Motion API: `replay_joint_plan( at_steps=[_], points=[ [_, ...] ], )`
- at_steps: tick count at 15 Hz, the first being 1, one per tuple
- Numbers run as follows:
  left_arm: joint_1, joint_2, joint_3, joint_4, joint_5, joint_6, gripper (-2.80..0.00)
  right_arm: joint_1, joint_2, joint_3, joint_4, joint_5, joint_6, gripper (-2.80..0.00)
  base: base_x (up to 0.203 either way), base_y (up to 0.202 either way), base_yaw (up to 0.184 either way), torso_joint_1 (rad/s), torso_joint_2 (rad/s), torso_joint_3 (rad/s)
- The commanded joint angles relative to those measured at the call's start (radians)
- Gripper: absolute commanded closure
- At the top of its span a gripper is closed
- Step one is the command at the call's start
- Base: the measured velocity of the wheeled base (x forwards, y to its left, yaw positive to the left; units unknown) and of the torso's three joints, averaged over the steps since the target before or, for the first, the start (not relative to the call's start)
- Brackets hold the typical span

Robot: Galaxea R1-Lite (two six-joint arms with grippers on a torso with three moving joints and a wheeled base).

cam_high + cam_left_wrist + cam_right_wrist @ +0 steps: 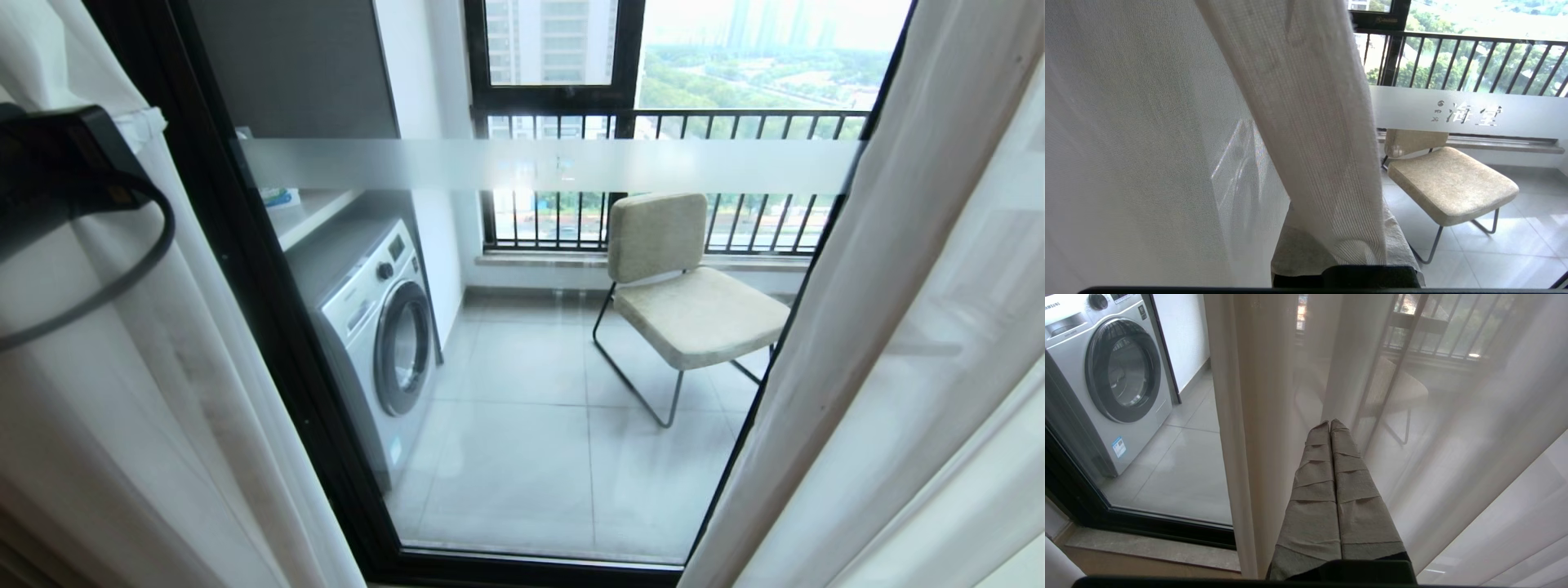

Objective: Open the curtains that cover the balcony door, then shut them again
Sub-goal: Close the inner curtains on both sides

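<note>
Balcony floor tiles (522,425) fill the middle of your head view, seen through the balcony door (269,310), a big glass panel in a thick black frame with a frosted band (555,166) running across it. You've got the curtains (882,343) parted right now: white sheer hangs down on both sides of the glass and the centre is uncovered. Out on the balcony there's a washing machine (380,327) on the left and a beige chair (686,294) on thin metal legs toward the right, with a barred railing (678,122) behind it.

Your left arm (57,171) is up at the left edge of the head view, against the left-hand sheer. From its wrist camera, the left gripper (1345,255) is closed on a fold of curtain fabric, which drapes down over the padded fingers (1298,249), so it's holding the curtains.

Your right gripper (1329,424) only shows in its own wrist camera: wrapped fingers (1314,498) pressed flat together, with the tips right by the right-hand sheer. Can't tell if they actually touch it.
</note>
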Motion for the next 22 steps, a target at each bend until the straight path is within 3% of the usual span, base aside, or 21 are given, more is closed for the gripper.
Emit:
replay_joint_plan(
  at_steps=[1, 22],
  points=[
    [0.000, 0.002, 0.000, -0.003, 0.003, -0.001, 0.00, 0.000, 0.000, 0.000, 0.000, 0.000, 0.000, 0.00, 0.000, -0.191, 0.003, -0.001, 0.00, 0.005],
    [0.008, -0.001, 0.022, -0.003, 0.010, -0.002, 0.00, 0.000, 0.000, 0.000, 0.000, 0.000, 0.000, 0.00, 0.000, -0.191, 0.004, 0.002, 0.00, 0.002]
  ],
)
